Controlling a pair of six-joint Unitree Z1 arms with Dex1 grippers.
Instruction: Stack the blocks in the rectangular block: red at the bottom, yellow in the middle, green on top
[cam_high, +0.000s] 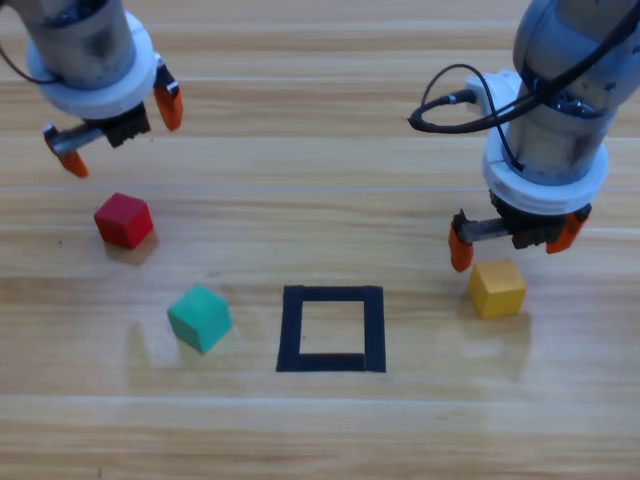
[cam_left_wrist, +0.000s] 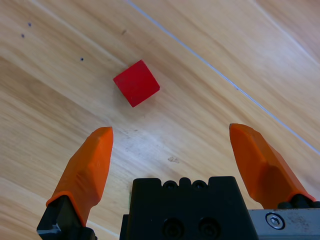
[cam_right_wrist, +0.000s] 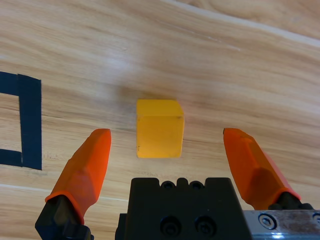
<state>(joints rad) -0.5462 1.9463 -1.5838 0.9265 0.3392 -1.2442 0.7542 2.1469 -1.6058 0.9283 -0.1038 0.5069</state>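
Orange jaws of the right gripper (cam_right_wrist: 167, 150) stood wide open, apparently just above the yellow cube (cam_right_wrist: 159, 128), holding nothing; left gripper (cam_left_wrist: 170, 145) likewise open near the red cube (cam_left_wrist: 136, 83).

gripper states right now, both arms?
Left gripper: open, holding nothing, above the red cube.
Right gripper: open, holding nothing, just over the yellow cube.
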